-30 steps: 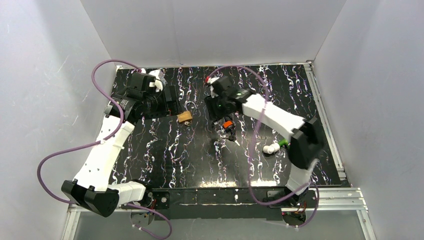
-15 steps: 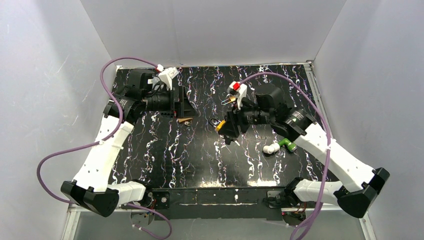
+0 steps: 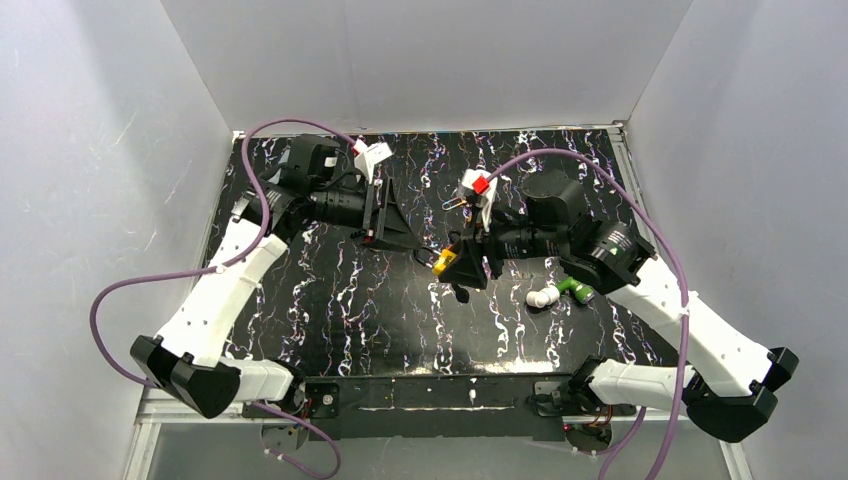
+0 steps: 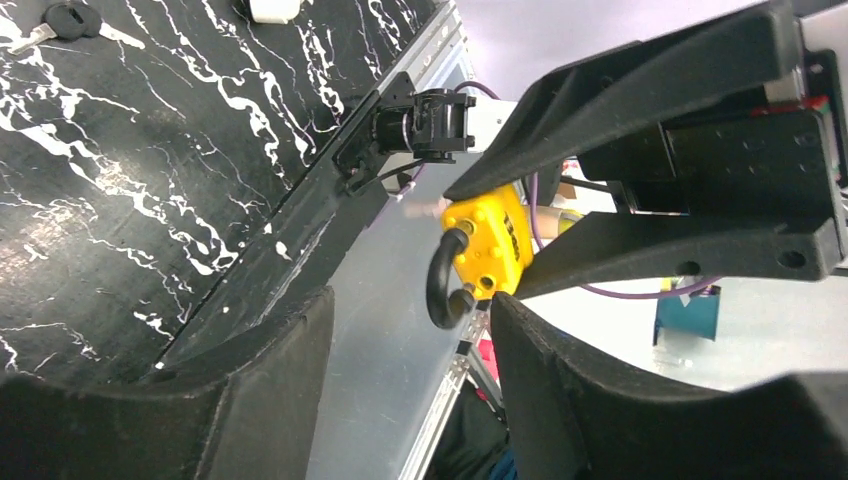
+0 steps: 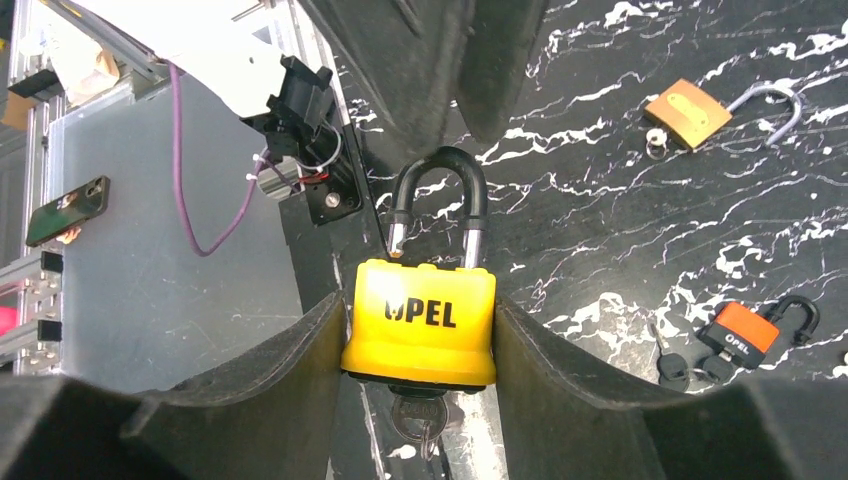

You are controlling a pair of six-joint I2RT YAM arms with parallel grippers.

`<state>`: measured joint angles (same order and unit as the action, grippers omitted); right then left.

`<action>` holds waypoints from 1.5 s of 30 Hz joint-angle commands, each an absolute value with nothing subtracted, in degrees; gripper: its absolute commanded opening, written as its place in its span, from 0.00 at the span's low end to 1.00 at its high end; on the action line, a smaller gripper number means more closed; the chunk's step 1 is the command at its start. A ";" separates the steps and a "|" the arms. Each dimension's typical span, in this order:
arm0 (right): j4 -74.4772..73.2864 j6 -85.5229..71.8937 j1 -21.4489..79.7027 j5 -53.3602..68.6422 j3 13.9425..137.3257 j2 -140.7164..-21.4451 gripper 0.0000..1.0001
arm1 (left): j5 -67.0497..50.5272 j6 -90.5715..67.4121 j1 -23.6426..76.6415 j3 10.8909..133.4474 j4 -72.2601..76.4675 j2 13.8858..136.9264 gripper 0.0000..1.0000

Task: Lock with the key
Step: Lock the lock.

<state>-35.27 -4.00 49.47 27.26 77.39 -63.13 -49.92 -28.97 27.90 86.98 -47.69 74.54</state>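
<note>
A yellow padlock [image 5: 420, 320] marked OPEL sits clamped by its body between the fingers of my right gripper [image 5: 420, 305]. A key [image 5: 418, 415] is in its underside. Its black shackle [image 5: 438, 200] stands open, one leg lifted clear of the body, and points at my left gripper [image 3: 420, 248]. In the left wrist view the padlock [image 4: 490, 245] hangs just past my left gripper [image 4: 410, 300], its shackle [image 4: 445, 285] close to the right fingertip [image 4: 520, 330]. The left jaws stand apart with nothing between them. Both grippers meet above the mat's middle, the right gripper [image 3: 452, 268] to the right.
A brass padlock [image 5: 690, 112] with an open shackle and an orange padlock [image 5: 745, 335] with a key [image 5: 675, 365] beside it lie on the black marbled mat [image 3: 330, 300]. A white fitting [image 3: 543, 297] and a green piece [image 3: 575, 290] lie under the right arm. White walls enclose the mat.
My left gripper has moved right towards the yellow padlock and its jaws have narrowed. The right arm has swung round and now holds the padlock out to the left gripper.
</note>
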 commanded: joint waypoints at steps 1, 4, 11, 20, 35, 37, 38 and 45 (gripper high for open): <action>-32.62 -1.60 50.74 26.30 82.16 -62.21 0.01 | -53.67 -32.59 28.53 87.57 -47.24 75.11 0.55; -32.91 -0.68 51.45 25.07 82.75 -62.83 0.01 | -54.54 -33.73 28.96 87.49 -46.39 75.53 0.53; -32.51 -0.19 52.38 22.21 83.50 -63.50 0.01 | -55.67 -35.29 29.94 86.94 -45.38 75.90 0.46; -31.99 1.93 52.57 22.06 84.47 -63.86 0.01 | -55.99 -35.76 30.50 85.77 -45.05 75.99 0.40; -30.52 -0.80 53.10 20.06 82.17 -63.63 0.65 | -53.80 -37.16 30.93 84.19 -39.70 73.93 0.00; -29.58 -2.70 52.93 18.37 80.95 -62.77 0.79 | -52.54 -37.96 30.94 83.49 -36.83 71.99 0.00; -28.45 -3.90 52.58 18.02 80.31 -62.26 0.81 | -51.94 -38.88 30.94 82.99 -34.70 70.69 0.00; -9.54 -20.64 35.70 40.31 71.72 -57.41 0.85 | -48.08 -44.59 30.96 81.50 -22.39 64.84 0.00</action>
<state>-25.84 -8.72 43.98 26.92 75.60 -60.60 -49.02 -40.29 30.61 81.09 -33.72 70.43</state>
